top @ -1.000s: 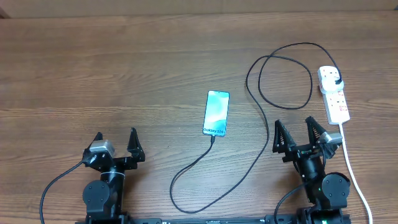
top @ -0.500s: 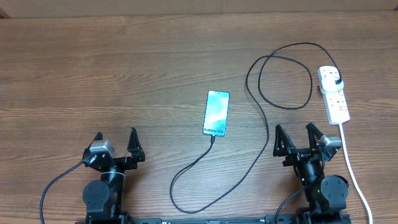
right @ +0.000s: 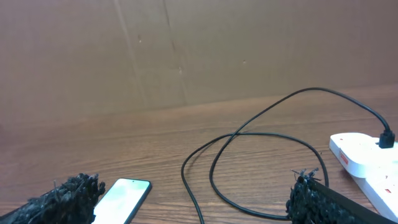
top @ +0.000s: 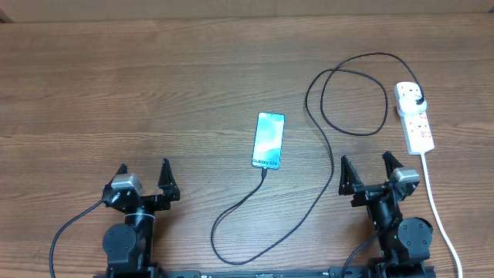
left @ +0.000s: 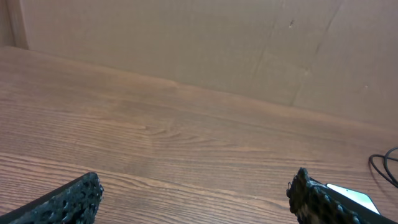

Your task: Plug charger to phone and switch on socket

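The phone lies flat in the middle of the bench, screen up. The charger touches the phone's near end, loops about, then goes far and right to the socket. Its black plug sits in the socket's far end. The left hand is wide open at the near left, holding nothing. The right hand is wide open too, near the socket, holding nothing.
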